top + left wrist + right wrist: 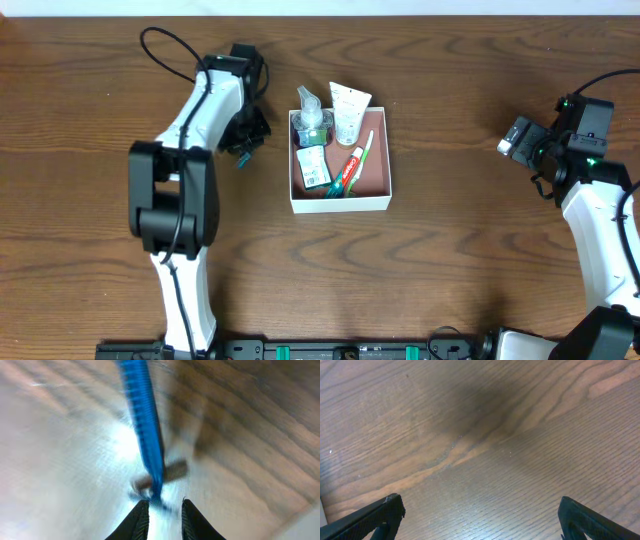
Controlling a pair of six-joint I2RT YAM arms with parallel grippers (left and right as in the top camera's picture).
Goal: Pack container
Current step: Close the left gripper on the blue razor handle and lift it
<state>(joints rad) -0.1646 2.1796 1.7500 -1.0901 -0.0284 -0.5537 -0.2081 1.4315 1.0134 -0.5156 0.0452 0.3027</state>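
Overhead, the left arm [200, 110] rises from its base at the near edge, folds at the elbow and stretches away across the table [450, 280], ending with the left claw [246, 140] pointed down, just beside the container's [340, 203] left wall near its far corner. The right arm [600, 220] stands well apart at the right side, with the right claw [520, 140] turned toward the middle. The container sits at the centre of the table and holds a clear pump bottle [312, 115], a white tube [350, 110], a red and green tube [352, 168] and a green packet [313, 165]. Only the left wrist view shows the left claw's tips: they stand close together with a narrow gap, and a thin blue strip [147, 435] runs away from them over the wood, its near end at that gap. The picture is smeared, so I cannot tell whether the tips pinch it. From above, only a small blue-green bit shows under that claw. The right wrist view shows the right claw spread wide over bare wood, gripping nothing.
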